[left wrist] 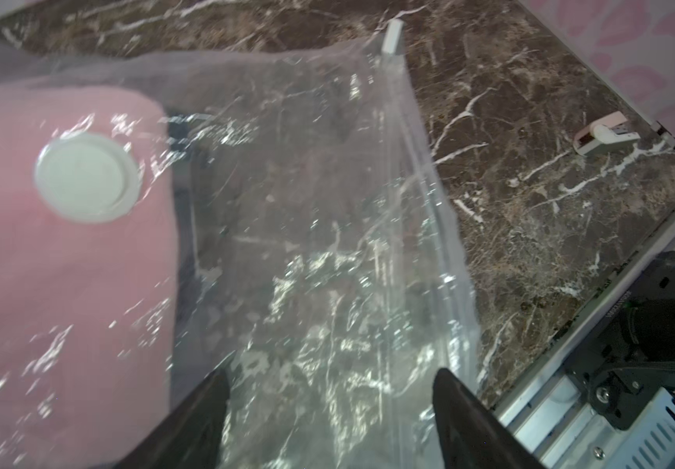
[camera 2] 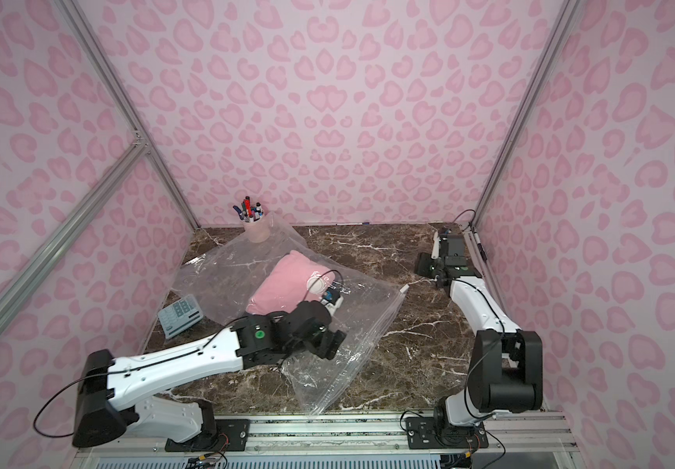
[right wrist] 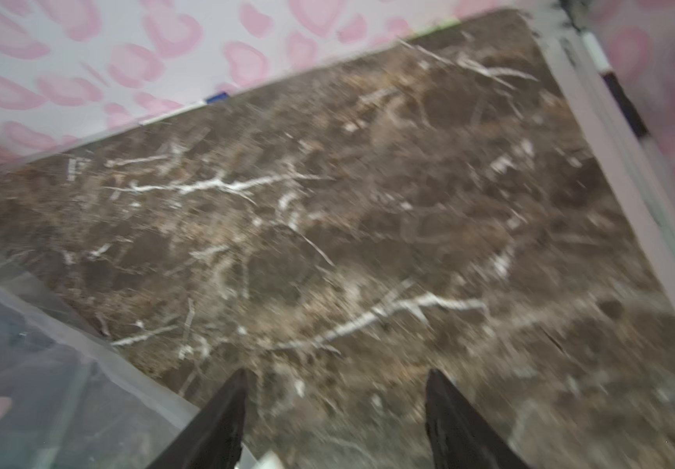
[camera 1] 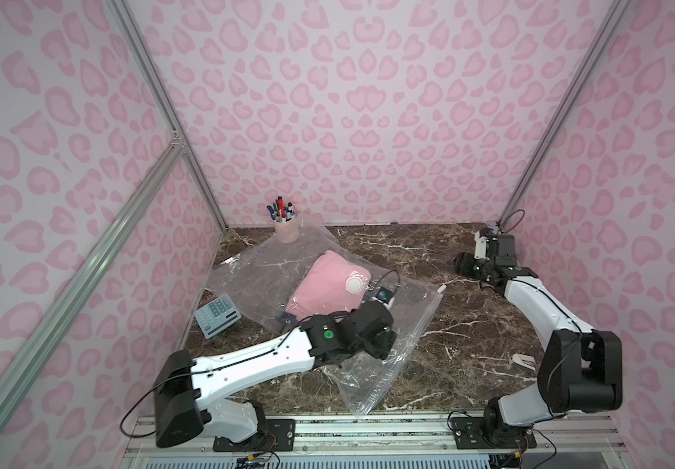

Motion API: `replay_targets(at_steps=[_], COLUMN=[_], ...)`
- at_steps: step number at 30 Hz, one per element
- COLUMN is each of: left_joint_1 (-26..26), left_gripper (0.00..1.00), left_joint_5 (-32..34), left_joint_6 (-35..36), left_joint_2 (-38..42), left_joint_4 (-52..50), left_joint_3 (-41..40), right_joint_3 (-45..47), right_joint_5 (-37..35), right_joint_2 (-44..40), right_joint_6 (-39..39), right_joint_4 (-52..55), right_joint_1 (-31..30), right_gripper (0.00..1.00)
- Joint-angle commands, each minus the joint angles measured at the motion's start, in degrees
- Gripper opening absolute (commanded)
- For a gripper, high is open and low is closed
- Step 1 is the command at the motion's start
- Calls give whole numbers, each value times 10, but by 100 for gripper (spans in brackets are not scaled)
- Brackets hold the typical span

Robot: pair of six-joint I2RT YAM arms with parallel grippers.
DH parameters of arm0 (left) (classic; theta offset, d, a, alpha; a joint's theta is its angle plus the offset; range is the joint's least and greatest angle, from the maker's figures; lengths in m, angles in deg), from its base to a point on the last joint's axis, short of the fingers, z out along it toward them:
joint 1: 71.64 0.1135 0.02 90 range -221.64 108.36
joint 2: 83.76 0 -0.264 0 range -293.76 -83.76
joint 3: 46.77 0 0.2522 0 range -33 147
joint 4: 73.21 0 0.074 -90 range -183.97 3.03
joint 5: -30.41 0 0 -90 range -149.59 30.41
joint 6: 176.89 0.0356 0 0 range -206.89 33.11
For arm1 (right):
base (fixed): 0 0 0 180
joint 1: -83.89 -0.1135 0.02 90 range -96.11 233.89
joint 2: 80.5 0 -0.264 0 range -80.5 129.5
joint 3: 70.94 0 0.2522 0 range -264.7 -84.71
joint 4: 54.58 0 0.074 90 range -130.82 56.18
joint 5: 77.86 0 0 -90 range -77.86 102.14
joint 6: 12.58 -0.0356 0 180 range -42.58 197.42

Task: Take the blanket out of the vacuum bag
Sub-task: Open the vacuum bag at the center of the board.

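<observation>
The vacuum bag [camera 1: 404,341] lies flat and slantwise on the marble table, clear and crinkly. Inside it is the folded pink blanket [camera 1: 319,284], with the round white valve [camera 1: 355,285] on top. In the left wrist view my left gripper [left wrist: 332,371] hangs open over the empty clear stretch of bag [left wrist: 307,203], between the blanket [left wrist: 63,284] and the zip edge. Nothing is between its fingers. My right gripper [right wrist: 337,371] is open over bare marble near the back right corner, clear of the bag [right wrist: 43,365].
A white slider [camera 1: 442,289] sits at the far end of the zip edge. A pink pen cup [camera 1: 285,227] stands at the bag's back corner, and a calculator [camera 1: 217,316] lies left of it. A small white clip [camera 1: 522,360] lies near the right arm.
</observation>
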State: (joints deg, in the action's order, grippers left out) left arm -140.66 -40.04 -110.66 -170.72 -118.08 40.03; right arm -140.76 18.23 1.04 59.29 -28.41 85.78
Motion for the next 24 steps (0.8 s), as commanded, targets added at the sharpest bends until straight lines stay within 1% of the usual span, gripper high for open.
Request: replay_targets(at_steps=[1,4,6,8,10,12,15,16,17,18,19,21,23,24], left_joint_1=[-53,-89,-98,-99,-99,-98,-93,-88,-84,-81,-79,-74,-58,-47], left_gripper=[83,88,89,89,90,89,86,79,60,27,5,4,4,4], left_joint_5=[123,184,207,242,296,341,405,428,445,459,464,450,412,380], left_joint_6=[33,27,18,-1,-26,-34,-59,-80,-101,-113,-109,-58,-9,23], left_joint_2=[-101,-177,-218,-251,-281,-307,-344,-357,-364,-364,-351,-306,-250,-214], left_joint_4=[-86,-130,-147,-164,-195,-216,-255,-283,-309,-326,-320,-252,-167,-108], left_joint_3=[87,159,182,193,204,209,220,228,237,244,243,217,178,148], right_joint_3=[49,83,103,114,121,129,140,142,143,145,148,160,176,185], right_joint_5=[23,55,72,92,121,136,145,146,147,150,157,179,207,225], right_joint_2=[-53,-95,-115,-127,-135,-143,-153,-155,-156,-157,-159,-165,-174,-180], right_joint_6=[-21,-17,-17,-14,-6,-6,-6,-3,-1,2,2,-2,-12,-16], right_joint_4=[-27,-26,-33,-34,-37,-40,-46,-44,-43,-41,-41,-50,-64,-74], right_joint_1=[49,83,95,105,112,114,114,114,115,115,115,115,115,114], right_gripper=[71,71,71,71,72,73,73,73,73,73,73,73,73,73])
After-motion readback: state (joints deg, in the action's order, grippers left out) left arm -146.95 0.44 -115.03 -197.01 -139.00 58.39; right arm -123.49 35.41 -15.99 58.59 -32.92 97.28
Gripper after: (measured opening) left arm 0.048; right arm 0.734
